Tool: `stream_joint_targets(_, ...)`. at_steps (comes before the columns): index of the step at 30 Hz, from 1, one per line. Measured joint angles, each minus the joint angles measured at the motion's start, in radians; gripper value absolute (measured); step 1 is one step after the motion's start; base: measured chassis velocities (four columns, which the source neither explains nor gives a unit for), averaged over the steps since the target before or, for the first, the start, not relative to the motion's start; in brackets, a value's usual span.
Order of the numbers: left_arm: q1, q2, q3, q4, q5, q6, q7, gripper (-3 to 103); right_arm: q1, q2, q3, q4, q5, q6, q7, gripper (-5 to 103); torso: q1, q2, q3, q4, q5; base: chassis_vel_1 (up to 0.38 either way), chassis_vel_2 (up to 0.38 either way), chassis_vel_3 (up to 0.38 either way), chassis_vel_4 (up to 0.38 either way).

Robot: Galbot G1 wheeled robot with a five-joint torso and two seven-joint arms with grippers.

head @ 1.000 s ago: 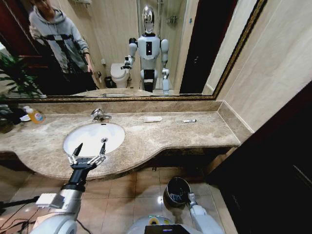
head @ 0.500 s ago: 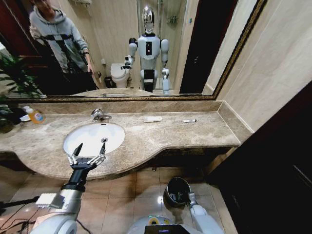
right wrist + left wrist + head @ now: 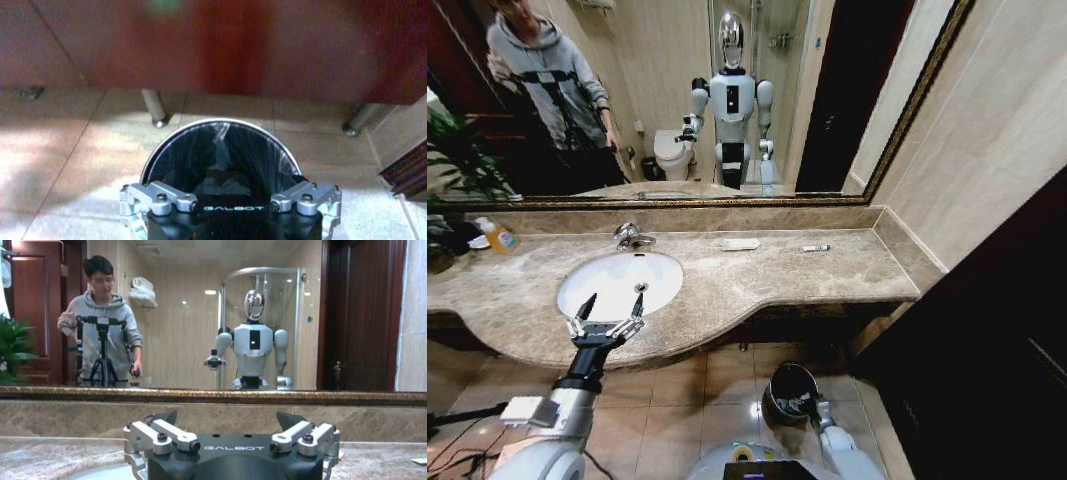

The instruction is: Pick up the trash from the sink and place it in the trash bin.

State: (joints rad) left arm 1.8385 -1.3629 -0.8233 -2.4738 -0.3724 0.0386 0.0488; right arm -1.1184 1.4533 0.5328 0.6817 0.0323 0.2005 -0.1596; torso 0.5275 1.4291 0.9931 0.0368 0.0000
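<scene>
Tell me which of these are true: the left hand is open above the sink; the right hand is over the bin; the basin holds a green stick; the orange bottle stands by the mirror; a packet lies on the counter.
1. The left hand is open above the sink. True.
2. The right hand is over the bin. True.
3. The basin holds a green stick. False: it looks bare.
4. The orange bottle stands by the mirror. True.
5. A packet lies on the floor. False: it lies on the counter.
</scene>
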Motion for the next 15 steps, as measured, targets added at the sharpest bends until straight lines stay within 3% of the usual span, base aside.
stream_joint_targets(6, 0.000, 0.000, 0.000, 0.000, 0.000, 0.000, 0.000, 100, -0.073, -0.016, 0.000, 0.135, 0.060, -0.042, -0.009, 100, 0.000, 0.000, 0.000, 0.0000, 0.0000, 0.000, 0.000, 0.000, 0.000)
stream_joint_targets(10, 0.000, 0.000, 0.000, 0.000, 0.000, 0.000, 0.000, 100, -0.149, -0.049, 0.004, 0.237, 0.075, -0.012, -0.028, 100, 0.000, 0.000, 0.000, 0.0000, 0.0003, 0.000, 0.000, 0.000, 0.000)
stream_joint_targets(13, 0.000, 0.000, 0.000, 0.000, 0.000, 0.000, 0.000, 100, -0.204, -0.077, 0.004, 0.324, 0.125, 0.003, -0.045, 100, 0.000, 0.000, 0.000, -0.0001, 0.0004, 0.000, 0.000, 0.000, 0.000)
stream_joint_targets(15, 0.000, 0.000, 0.000, 0.000, 0.000, 0.000, 0.000, 100, -0.310, -0.139, 0.007, 0.497, 0.221, 0.005, -0.080, 100, 0.000, 0.000, 0.000, -0.0001, -0.0002, 0.000, 0.000, 0.000, 0.000)
